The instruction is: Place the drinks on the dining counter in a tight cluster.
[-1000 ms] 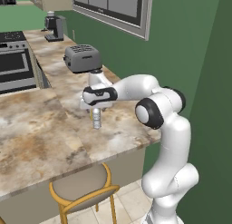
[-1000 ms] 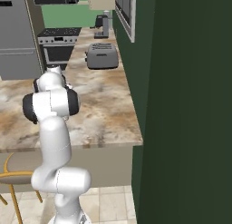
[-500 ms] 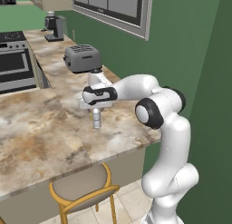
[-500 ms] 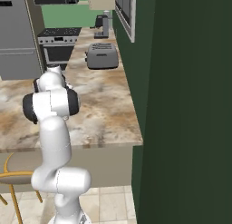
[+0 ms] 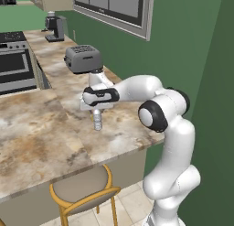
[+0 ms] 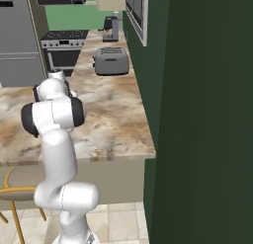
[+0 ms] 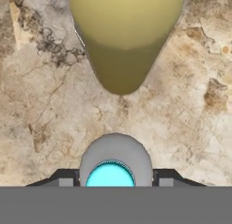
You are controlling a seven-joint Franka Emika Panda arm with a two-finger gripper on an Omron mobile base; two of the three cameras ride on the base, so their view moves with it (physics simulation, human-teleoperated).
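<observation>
Gripper [image 7: 115, 182] pointing straight down over the dining counter [image 5: 41, 129], its two dark finger tips [image 7: 63, 178] flanking the clear water bottle [image 7: 115, 160]; seen from above in the hand view, the bottle shows a grey rounded shoulder and a cyan cap between the tips; whether the tips press its sides or stand just clear of them cannot be told. In the left base view the same bottle [image 5: 97, 119] stands upright on the marbled stone directly beneath the hand [image 5: 97, 96], its base resting on the counter, not lifted. Just beyond the water bottle in the hand view, the yellow bottle [image 7: 123, 41] stands near it on the stone, its body wide at the top edge of the view and tapering toward the gripper. Farther out, the white arm [image 5: 151, 106] reaches from the lower right across the counter's overhanging edge; a grey toaster [image 5: 82, 58] sits on the counter behind the hand, near the green wall; a coffee machine [image 5: 55, 27] stands well beyond it; a stove [image 5: 16, 60] adjoins the counter at left; a wooden stool [image 5: 84, 193] stands under the overhang.
</observation>
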